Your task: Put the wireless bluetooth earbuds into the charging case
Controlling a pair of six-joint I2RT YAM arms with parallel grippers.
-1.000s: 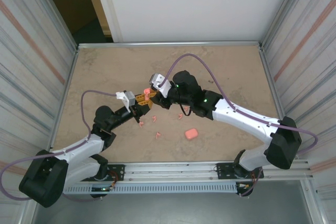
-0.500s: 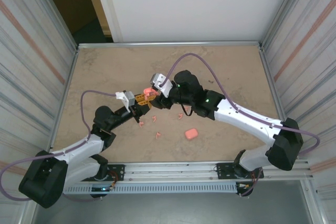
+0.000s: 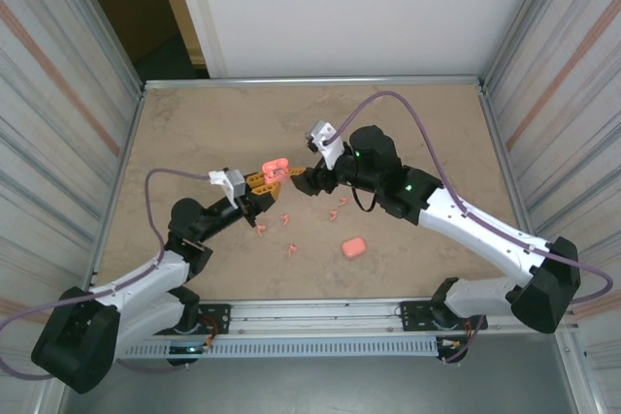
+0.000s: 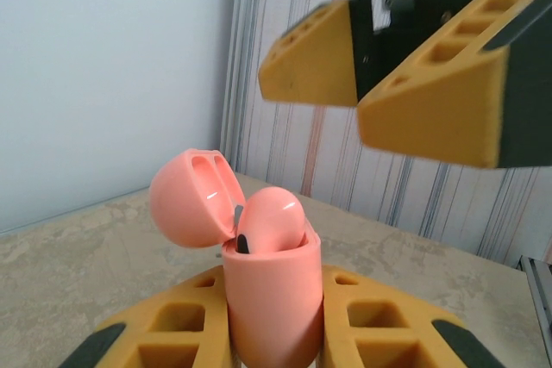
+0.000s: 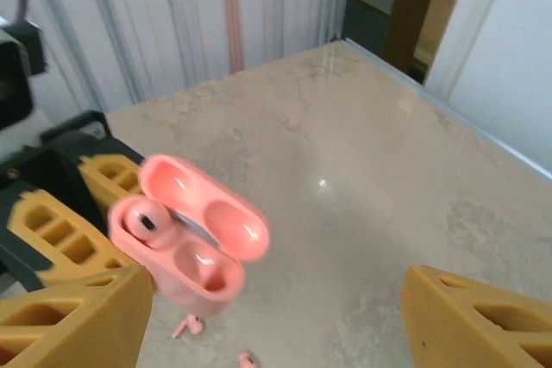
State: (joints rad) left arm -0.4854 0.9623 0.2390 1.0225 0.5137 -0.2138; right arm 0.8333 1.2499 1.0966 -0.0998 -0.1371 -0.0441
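Striped walls and a plain white one stand around a beige, stone-patterned table [image 3: 194, 133]. Near its middle the left gripper [image 4: 274, 325] is clamped on the body of the pink charging case [image 5: 185, 252] and holds it, as it seems, raised off the surface, with its lid open. One seated earbud [image 4: 270, 215] sits in a socket, and the second socket [image 5: 200, 266] beside it is empty. The right gripper [image 5: 278, 290] hangs just to the right of the case with its jaws spread wide and nothing between them. Several loose earbuds [image 3: 287, 221] lie on the table on the near side of the case. A closed case [image 3: 353, 246] lies nearer to the arms, to the right.

I judge that the step in hand is to fetch the next earbud. To do it well, the right arm should go down on one earbud that lies apart from the others. It should pinch the earbud by the round head so that the stem points down, and bring it straight over the empty socket. The left arm should hold the case steady and level, otherwise the seated earbud may fall out.
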